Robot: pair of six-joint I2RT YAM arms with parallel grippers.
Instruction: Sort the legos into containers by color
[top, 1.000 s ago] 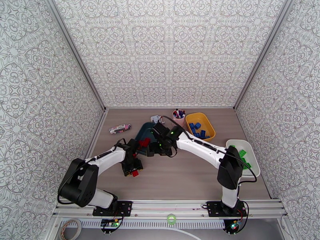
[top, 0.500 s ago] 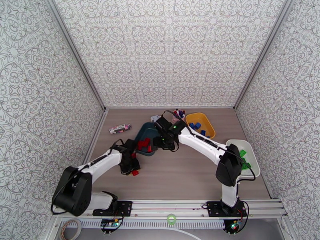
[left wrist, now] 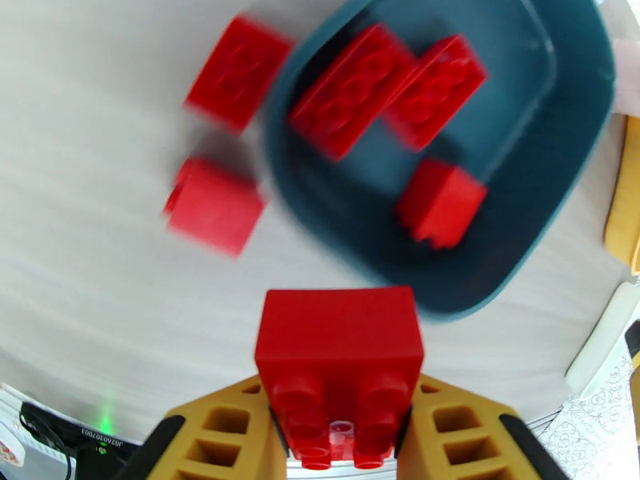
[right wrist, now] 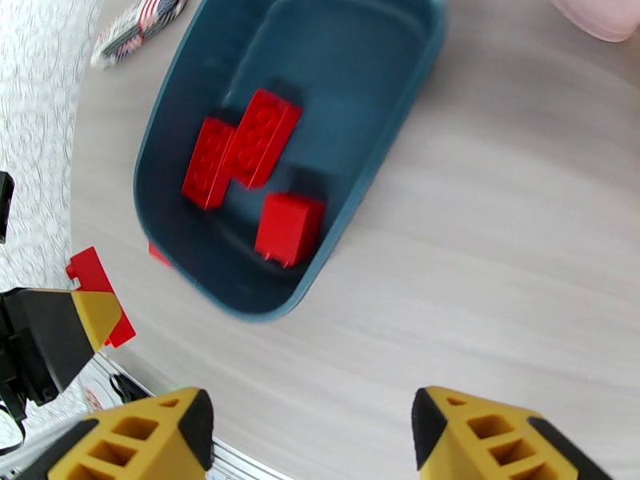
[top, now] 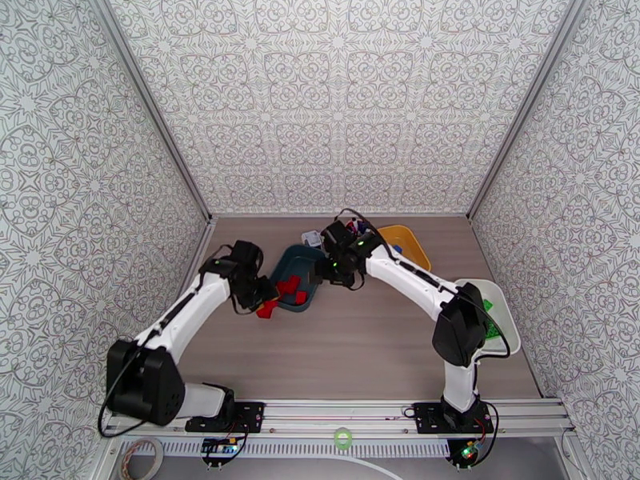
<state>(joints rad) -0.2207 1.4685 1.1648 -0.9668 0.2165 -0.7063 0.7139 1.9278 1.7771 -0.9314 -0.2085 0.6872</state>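
Note:
My left gripper (left wrist: pixel 340 387) is shut on a red lego (left wrist: pixel 339 346), held above the table beside the near left rim of the dark teal container (left wrist: pixel 560 154). From above, the left gripper (top: pixel 260 302) and its red lego (top: pixel 266 310) sit at the teal container's (top: pixel 282 264) left front corner. Three red legos (right wrist: pixel 254 139) lie inside the teal container (right wrist: pixel 376 98). Two more red legos (left wrist: pixel 214 206) rest on the table just outside it. My right gripper (right wrist: pixel 312 442) hangs open over the table near the container's right side, nothing between its fingers; from above the right gripper (top: pixel 332 271) shows there.
The yellow container (top: pixel 408 240) with blue legos sits at the back, partly behind my right arm. A white container (top: pixel 506 326) with green legos stands at the right edge. A striped packet (right wrist: pixel 140 22) and a pink cup (right wrist: pixel 600 10) lie beyond the teal container.
My left gripper closed on a red lego at the front, lifted it and carried it back to the teal container's corner. My right gripper drew back to the right, its jaws narrowing.

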